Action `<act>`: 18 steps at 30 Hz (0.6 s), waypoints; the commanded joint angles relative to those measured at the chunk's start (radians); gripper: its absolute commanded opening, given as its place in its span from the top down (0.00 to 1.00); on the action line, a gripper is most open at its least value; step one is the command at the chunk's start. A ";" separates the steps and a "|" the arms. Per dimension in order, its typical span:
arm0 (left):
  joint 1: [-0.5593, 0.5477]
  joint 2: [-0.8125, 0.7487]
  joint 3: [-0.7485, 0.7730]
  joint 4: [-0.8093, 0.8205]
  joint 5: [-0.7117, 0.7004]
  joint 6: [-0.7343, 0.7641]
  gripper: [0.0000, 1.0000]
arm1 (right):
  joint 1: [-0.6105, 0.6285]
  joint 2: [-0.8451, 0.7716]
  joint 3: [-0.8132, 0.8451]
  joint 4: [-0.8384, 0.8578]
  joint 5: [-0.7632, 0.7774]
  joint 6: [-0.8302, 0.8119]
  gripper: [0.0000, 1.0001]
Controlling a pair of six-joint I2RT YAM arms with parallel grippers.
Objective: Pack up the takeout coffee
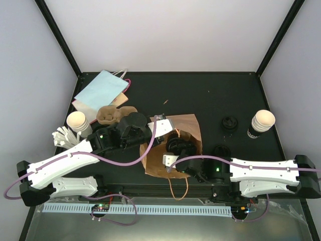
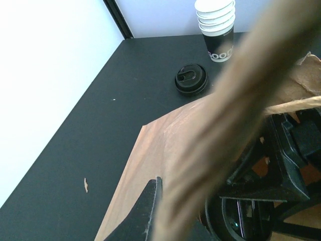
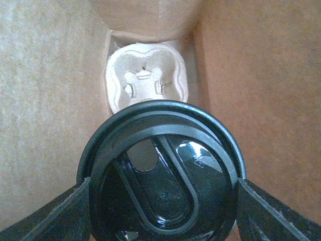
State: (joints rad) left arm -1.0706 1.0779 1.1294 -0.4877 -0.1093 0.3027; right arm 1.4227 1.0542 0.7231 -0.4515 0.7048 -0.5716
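A brown paper bag lies open at mid-table. My left gripper is shut on its rim and holds the mouth open; in the left wrist view one black finger presses against the bag wall. My right gripper reaches into the bag, shut on a coffee cup with a black lid, one finger on each side. The cup hangs above a pale cardboard cup carrier at the bag's bottom. The cup's body is hidden under its lid.
A stack of cups and loose lids lie at the right. Another cup stack, a carrier, white utensils and a pale-blue bag sit at the left.
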 commanded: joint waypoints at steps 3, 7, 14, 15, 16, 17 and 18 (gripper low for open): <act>-0.012 -0.002 0.053 0.000 -0.021 0.004 0.98 | -0.022 -0.042 0.014 0.017 0.042 -0.037 0.53; -0.014 -0.003 0.061 0.003 -0.024 0.008 0.98 | -0.031 -0.034 0.012 0.019 0.044 -0.037 0.53; -0.018 0.004 0.069 0.003 -0.027 0.013 0.98 | -0.059 -0.040 0.018 0.034 0.041 -0.048 0.53; -0.018 0.006 0.071 0.002 -0.027 0.012 0.99 | -0.061 -0.039 0.018 0.033 0.036 -0.048 0.53; -0.019 0.008 0.072 0.001 -0.026 0.011 0.99 | -0.065 -0.035 0.016 0.035 0.033 -0.048 0.53; -0.019 0.008 0.073 0.001 -0.026 0.010 0.98 | -0.066 -0.032 0.016 0.037 0.027 -0.047 0.53; -0.020 0.009 0.071 0.002 -0.026 0.009 0.98 | -0.067 -0.028 0.015 0.037 0.013 -0.045 0.53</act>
State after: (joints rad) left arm -1.0817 1.0817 1.1461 -0.5011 -0.1303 0.3042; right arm 1.3659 1.0271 0.7231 -0.4465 0.7235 -0.6071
